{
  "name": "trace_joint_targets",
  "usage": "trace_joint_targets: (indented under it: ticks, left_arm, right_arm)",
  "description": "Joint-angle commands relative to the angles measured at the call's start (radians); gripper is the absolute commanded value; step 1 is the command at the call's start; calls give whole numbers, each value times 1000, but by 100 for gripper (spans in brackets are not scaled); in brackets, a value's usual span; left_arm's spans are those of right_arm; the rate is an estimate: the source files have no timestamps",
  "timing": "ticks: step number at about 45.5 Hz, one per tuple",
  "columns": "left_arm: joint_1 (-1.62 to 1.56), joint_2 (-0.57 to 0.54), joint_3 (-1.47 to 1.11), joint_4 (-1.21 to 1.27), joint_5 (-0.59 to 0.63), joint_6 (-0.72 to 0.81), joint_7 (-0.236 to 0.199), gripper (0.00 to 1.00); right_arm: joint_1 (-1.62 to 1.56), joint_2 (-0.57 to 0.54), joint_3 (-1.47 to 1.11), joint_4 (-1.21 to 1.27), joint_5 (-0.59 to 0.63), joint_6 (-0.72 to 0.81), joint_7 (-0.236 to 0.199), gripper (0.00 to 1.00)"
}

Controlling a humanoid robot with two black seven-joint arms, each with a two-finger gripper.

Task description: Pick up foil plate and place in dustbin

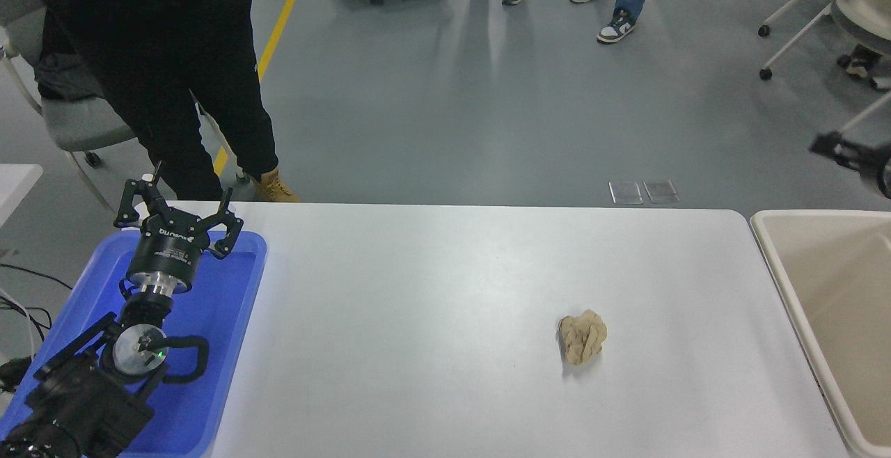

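Bright, even overhead lighting; sharp focus except for the motion-blurred right gripper. Soft glare on the glossy grey floor point(543, 110); faint shadow beside the crumpled tan paper ball point(583, 335).

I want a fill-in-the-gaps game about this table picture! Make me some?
1. The crumpled paper ball lies on the white ______.
2. The left pincer hangs over a tray coloured ______.
3. The dustbin stands at the table's ______ end.
4. No foil plate shows on the table; the only loose thing on its white top is the paper ______.

Missing words: table; blue; right; ball
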Motion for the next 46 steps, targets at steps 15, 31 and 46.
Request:
trace_joint_targets:
  ticks: [15, 31, 46]
  left_arm:
    - [0, 1, 0, 0, 0, 0, 0, 100]
    - [0, -1, 0, 0, 0, 0, 0, 100]
    - [0, -1, 0, 1, 0, 0, 0, 100]
  right_arm:
    - [478, 239, -112, 276, -12, 468, -1, 100]
    - [680, 230, -112, 534, -14, 647, -1, 100]
    - [693, 207, -99, 542, -14, 647, -1, 100]
